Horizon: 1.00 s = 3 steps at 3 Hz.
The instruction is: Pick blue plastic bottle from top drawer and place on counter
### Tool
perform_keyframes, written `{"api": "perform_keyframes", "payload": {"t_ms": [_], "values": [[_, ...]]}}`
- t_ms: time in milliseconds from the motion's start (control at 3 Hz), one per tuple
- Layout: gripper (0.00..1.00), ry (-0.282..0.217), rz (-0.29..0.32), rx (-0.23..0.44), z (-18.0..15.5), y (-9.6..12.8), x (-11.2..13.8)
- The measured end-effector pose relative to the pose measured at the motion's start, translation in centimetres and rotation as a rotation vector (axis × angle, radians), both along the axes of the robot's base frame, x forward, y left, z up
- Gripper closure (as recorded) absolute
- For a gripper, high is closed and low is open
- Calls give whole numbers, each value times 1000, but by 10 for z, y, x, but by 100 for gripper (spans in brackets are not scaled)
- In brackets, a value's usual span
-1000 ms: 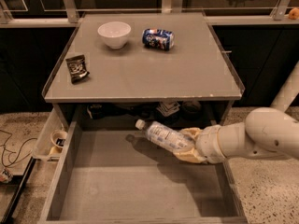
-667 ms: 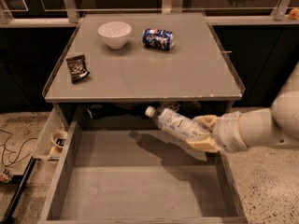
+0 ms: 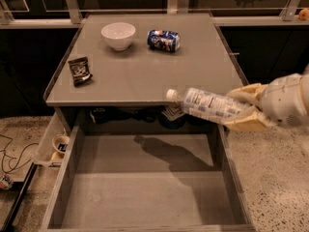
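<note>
My gripper (image 3: 241, 108) comes in from the right and is shut on the blue plastic bottle (image 3: 205, 104). The bottle lies nearly level, white cap pointing left, held in the air over the counter's front right edge and above the back right of the top drawer (image 3: 145, 187). The drawer is pulled out and its bare grey bottom shows the bottle's shadow. The counter (image 3: 145, 71) is the flat grey cabinet top behind it.
On the counter stand a white bowl (image 3: 118, 35), a blue-and-white can (image 3: 163, 39) lying on its side, and a dark snack bag (image 3: 79, 70). A small side tray (image 3: 54, 141) with a cup sticks out at the left. Speckled floor lies on both sides.
My gripper has lifted the bottle up out of the drawer and carried it right, from low inside the drawer to the level of the counter's front edge.
</note>
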State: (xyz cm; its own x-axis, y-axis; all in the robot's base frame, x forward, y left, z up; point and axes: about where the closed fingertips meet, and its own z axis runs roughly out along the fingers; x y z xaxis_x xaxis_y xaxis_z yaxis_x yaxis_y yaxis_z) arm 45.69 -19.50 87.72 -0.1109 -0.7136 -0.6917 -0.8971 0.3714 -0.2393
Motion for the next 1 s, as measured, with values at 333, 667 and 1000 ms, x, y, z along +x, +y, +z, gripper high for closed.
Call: {"api": "perform_keyframes", "payload": {"t_ms": [333,667,1000], "values": [[100,-55,36,-26,54,-10,-8],[100,-67,38,-31,56,-7,1],[100,-104,21,-61,65,-9,45]]}}
